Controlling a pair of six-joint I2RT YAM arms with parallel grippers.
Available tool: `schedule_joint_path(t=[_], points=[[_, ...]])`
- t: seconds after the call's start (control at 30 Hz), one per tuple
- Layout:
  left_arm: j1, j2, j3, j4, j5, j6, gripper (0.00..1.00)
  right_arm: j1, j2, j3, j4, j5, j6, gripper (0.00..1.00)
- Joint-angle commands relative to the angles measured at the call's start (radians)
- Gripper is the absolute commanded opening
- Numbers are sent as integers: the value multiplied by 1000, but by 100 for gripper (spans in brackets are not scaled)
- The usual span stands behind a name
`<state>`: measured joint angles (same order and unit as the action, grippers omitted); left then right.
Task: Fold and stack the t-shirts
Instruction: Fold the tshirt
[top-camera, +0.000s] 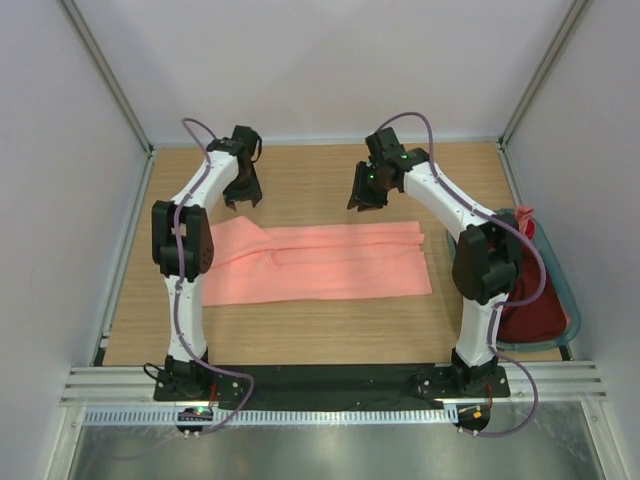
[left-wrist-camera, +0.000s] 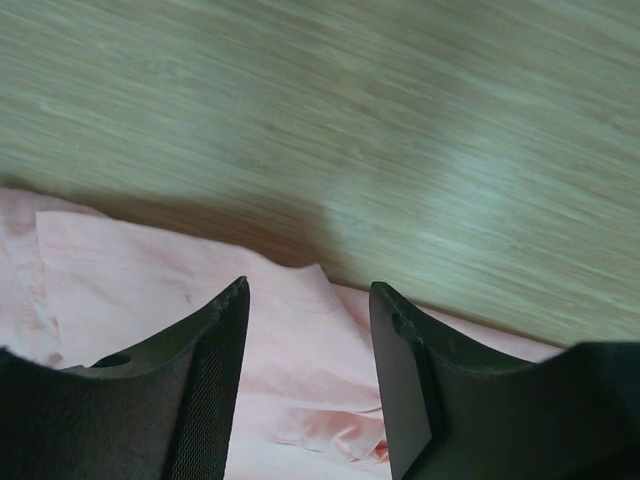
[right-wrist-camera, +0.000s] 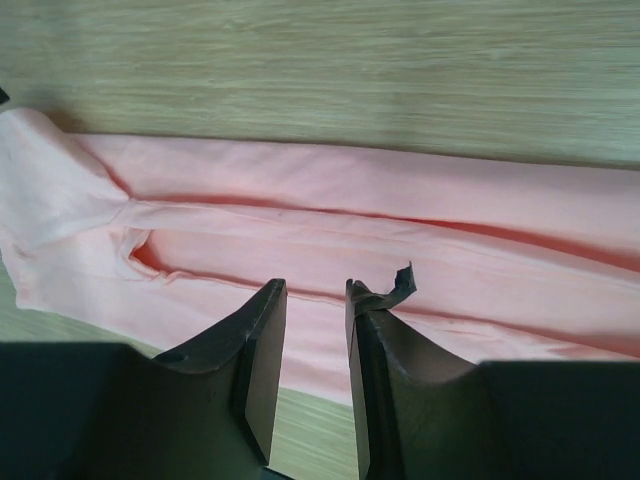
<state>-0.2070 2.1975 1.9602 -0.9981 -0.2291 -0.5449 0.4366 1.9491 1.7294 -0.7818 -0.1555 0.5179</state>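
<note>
Bare table (top-camera: 310, 185) runs open beyond the salmon t-shirt (top-camera: 330, 265) and along its near edge — at right, the basket (top-camera: 566, 300) heaped with a maroon t-shirt (top-camera: 530, 312) blocks passage.

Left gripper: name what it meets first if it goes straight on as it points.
Probably the salmon-pink t-shirt, at its far edge; the bare table lies just beyond, and depth is unclear.

Overhead looks down; wrist views close, sharing pink t-shirt (right-wrist-camera: 400, 200).

Bright, even light; pale glare on the table (left-wrist-camera: 480, 170), left wrist view soft.
</note>
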Motion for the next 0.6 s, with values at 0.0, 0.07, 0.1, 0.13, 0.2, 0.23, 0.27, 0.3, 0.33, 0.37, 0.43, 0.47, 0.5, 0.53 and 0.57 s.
schedule_joint_path(t=[0.0, 0.07, 0.1, 0.13, 0.2, 0.23, 0.27, 0.3, 0.33, 0.37, 0.43, 0.47, 0.5, 0.53, 0.57], points=[[-12, 18, 37, -99, -133, -55, 52, -33, -61, -42, 26, -7, -24, 37], [-20, 28, 36, -106, -150, -55, 51, -50, -68, -48, 30, -13, -27, 37], [-28, 30, 35, -109, -154, -53, 51, -52, -73, -51, 30, -13, -28, 37], [-29, 37, 35, -111, -159, -55, 51, -58, -73, -51, 30, -16, -30, 37], [-31, 44, 37, -116, -153, -66, 50, -58, -75, -51, 33, -19, -32, 37], [-31, 47, 37, -114, -145, -66, 50, -59, -73, -51, 35, -24, -32, 38], [-31, 54, 39, -108, -139, -66, 49, -59, -73, -53, 35, -27, -30, 37], [-29, 62, 51, -105, -136, -60, 46, -59, -73, -53, 36, -27, -32, 37], [-31, 70, 61, -108, -136, -55, 44, -61, -72, -54, 36, -30, -30, 37], [-31, 77, 74, -114, -136, -52, 42, -62, -70, -54, 36, -35, -32, 37], [-31, 100, 106, -120, -124, -40, 38, -64, -72, -59, 36, -35, -35, 37], [-32, 106, 114, -122, -122, -36, 32, -62, -72, -60, 38, -36, -35, 37], [-32, 110, 120, -125, -122, -35, 27, -64, -70, -63, 35, -36, -36, 37], [-32, 108, 126, -129, -121, -35, 19, -65, -72, -65, 36, -38, -36, 37], [-35, 104, 123, -129, -121, -33, 14, -65, -73, -67, 33, -38, -38, 37]])
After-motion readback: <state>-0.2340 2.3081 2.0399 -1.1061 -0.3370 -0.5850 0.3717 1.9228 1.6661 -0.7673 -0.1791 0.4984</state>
